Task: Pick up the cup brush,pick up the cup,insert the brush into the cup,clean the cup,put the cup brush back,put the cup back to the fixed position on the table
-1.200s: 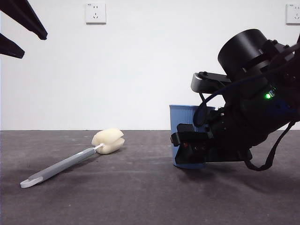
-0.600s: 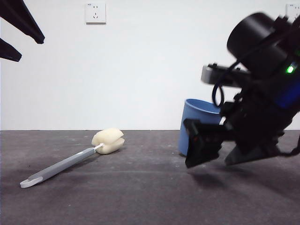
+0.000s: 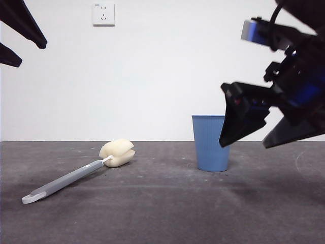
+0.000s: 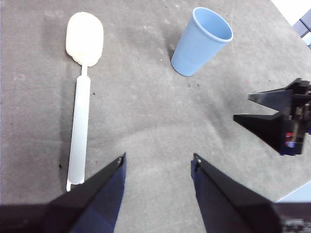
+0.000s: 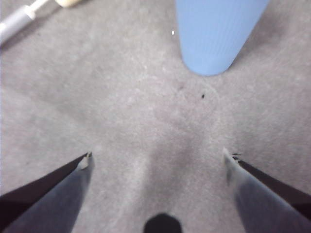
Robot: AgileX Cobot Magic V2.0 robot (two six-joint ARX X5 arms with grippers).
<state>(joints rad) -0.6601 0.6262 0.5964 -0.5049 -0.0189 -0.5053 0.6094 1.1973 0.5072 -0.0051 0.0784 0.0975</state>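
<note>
The blue ribbed cup (image 3: 210, 143) stands upright on the dark grey table (image 3: 152, 213), free of any gripper. It also shows in the left wrist view (image 4: 201, 41) and the right wrist view (image 5: 216, 34). The cup brush (image 3: 76, 175) lies flat to the cup's left, with its cream sponge head (image 3: 118, 152) towards the cup; it also shows in the left wrist view (image 4: 80, 126). My right gripper (image 3: 244, 146) is open and empty, raised just right of the cup, which lies ahead of its jaws (image 5: 156, 154). My left gripper (image 4: 158, 157) is open and empty, high above the table.
A white wall with two sockets (image 3: 103, 13) stands behind the table. The left arm shows only as black tips at the top left corner (image 3: 31, 53). The right gripper also shows in the left wrist view (image 4: 242, 107).
My right gripper has let go of the cup, risen and drawn back to the right. The cup, tilted half a second ago, now stands upright. The brush and left arm have not moved.
</note>
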